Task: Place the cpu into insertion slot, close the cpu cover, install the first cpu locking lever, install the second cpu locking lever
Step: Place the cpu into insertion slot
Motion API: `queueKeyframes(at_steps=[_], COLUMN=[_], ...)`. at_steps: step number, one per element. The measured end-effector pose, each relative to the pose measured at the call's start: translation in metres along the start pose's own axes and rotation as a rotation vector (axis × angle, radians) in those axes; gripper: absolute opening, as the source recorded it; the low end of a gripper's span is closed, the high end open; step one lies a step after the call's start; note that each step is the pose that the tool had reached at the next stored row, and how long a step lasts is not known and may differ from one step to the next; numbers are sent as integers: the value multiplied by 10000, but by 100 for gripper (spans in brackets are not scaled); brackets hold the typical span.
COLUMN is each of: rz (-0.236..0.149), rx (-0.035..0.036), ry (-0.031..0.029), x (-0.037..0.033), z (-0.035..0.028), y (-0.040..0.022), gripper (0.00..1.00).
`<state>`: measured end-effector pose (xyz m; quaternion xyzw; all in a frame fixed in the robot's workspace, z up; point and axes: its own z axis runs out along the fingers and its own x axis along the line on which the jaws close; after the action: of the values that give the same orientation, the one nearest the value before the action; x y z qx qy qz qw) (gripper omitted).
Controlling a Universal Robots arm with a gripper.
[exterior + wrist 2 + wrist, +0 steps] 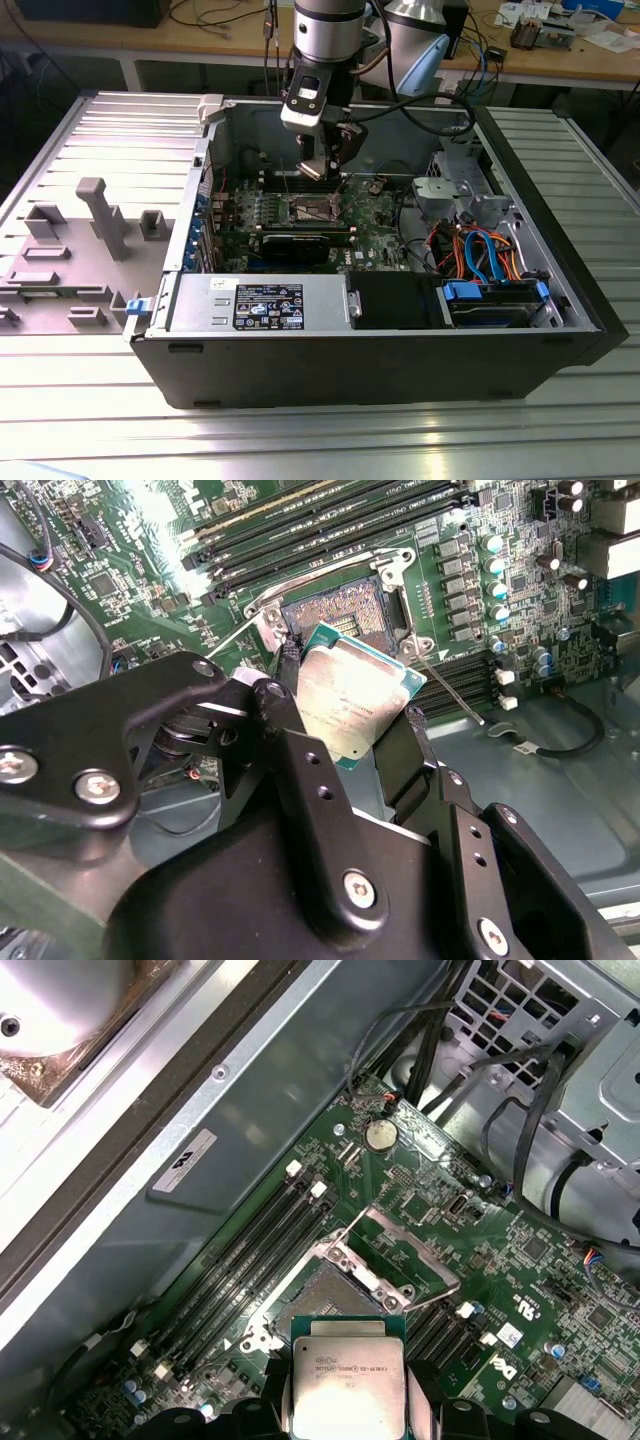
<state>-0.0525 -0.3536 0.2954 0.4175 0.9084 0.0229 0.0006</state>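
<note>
**CPU held over the open socket**

The claw (345, 720) is clamped on two opposite edges of the cpu (347, 1385), just above the bare insertion slot (325, 1298). The chip is slightly longer one way than the other, and its metal top faces away from the board. Memory slots (250, 1250) flank the socket, and the case walls (400, 370) stand well apart.

1. First wrist view: the picture's edge cuts off the chip (348, 1385) I'm holding.
2. Second wrist view: the fingers (300, 750) hide one chip corner, and the chip covers part of the socket (335, 605).
3. Exterior view: the socket is too small for me to judge.
</note>
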Motion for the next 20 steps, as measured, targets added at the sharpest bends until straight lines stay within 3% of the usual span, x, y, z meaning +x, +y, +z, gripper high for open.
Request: queueKeyframes(at_steps=[20], rz=[280], rx=[-4], ry=[-12], x=[0], z=[0], y=[0], gripper=[55])
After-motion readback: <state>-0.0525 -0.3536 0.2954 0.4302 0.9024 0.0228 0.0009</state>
